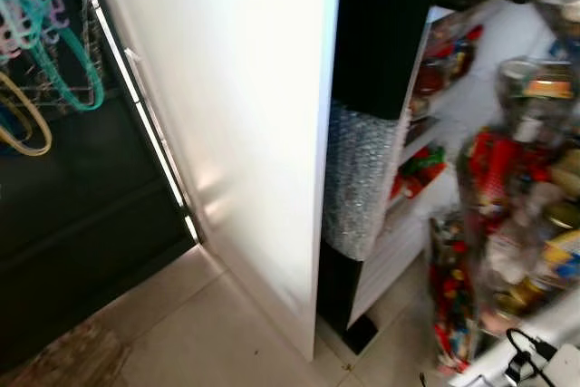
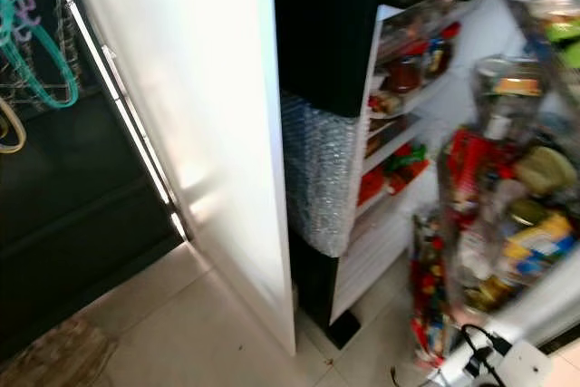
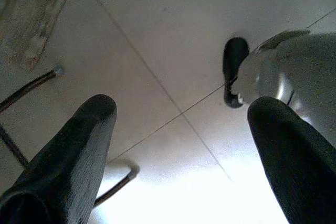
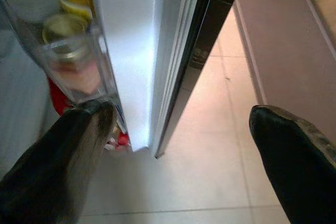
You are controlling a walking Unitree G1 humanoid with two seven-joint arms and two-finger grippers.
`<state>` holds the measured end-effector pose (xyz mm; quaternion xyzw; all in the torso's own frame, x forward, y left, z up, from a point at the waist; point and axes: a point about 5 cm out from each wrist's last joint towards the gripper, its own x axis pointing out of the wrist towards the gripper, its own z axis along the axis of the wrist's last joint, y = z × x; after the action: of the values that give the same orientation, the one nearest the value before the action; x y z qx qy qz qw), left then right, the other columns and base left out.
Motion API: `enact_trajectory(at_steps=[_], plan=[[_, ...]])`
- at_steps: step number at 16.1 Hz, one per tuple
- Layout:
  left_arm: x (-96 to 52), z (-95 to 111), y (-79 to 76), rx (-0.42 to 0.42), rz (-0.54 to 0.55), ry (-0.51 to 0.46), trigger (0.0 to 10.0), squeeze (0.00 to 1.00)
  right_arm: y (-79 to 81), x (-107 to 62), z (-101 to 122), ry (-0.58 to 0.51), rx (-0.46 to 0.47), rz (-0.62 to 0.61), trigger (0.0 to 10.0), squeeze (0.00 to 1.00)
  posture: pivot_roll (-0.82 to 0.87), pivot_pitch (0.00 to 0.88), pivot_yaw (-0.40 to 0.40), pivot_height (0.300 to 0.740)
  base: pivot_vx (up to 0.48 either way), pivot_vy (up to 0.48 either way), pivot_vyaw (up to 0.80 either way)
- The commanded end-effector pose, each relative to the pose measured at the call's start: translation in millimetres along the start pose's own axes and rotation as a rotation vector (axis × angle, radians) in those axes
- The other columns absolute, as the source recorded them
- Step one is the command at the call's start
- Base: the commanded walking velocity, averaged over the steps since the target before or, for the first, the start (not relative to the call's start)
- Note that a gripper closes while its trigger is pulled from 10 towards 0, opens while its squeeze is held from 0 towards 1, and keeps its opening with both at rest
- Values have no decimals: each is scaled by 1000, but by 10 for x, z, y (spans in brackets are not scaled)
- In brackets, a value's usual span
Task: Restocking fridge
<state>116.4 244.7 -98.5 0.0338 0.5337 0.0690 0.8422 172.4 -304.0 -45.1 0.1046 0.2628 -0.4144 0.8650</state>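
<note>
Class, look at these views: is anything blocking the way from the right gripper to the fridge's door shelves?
Nothing visible blocks it. The fridge door stands open, and the right gripper, fingers apart and empty, hangs beside the door's lower edge, close to a jar in a door shelf. Only bare floor lies below.

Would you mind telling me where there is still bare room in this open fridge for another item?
The white lower front below the shelves is bare. The shelves of red packets and jars look crowded, and the transparent door racks, packed with bottles and jars, are full. The pale tiled floor before the white door is free.
</note>
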Motion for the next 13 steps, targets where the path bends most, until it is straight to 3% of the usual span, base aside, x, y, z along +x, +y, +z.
enact_trajectory(at_steps=[1, 2, 3, 4, 8, 10, 13], plan=[[-3, -20, 6, 16, 0, 12, 10000, 0, 74, 3, -16, 37, -31, 63, 10000, 0, 8, 0, 20, 740, 0, 0, 0], [-3, -23, 7, 15, 1, 12, 10000, 0, 102, -48, -172, 113, -108, 133, 10000, 0, 7, 2, 19, 740, 0, 0, 0], [-3, -25, 7, 15, 1, 13, 10000, 0, 17, -93, -308, 165, -176, 102, 10000, 0, 7, 2, 19, 740, 0, 0, 0], [-3, -26, 5, 15, 1, 14, 10000, 0, -173, -125, -381, 173, -149, -34, 10000, 0, 12, 5, 17, 740, 0, 0, 0], [-2, -18, 8, 25, 0, 14, 10000, 0, -460, -119, -271, 71, -57, -237, 10000, 0, -2, 1, 26, 740, 0, 0, 0], [-1, -8, 10, 27, 0, 9, 10000, 0, -474, -77, -109, -7, -24, -288, 10000, 0, 1, 0, 27, 740, 0, 0, 0], [-1, 0, 15, 28, 1, 7, 10000, 0, -315, -18, 116, -114, -37, -240, 10000, 0, 1, 0, 28, 740, 0, 0, 0]])
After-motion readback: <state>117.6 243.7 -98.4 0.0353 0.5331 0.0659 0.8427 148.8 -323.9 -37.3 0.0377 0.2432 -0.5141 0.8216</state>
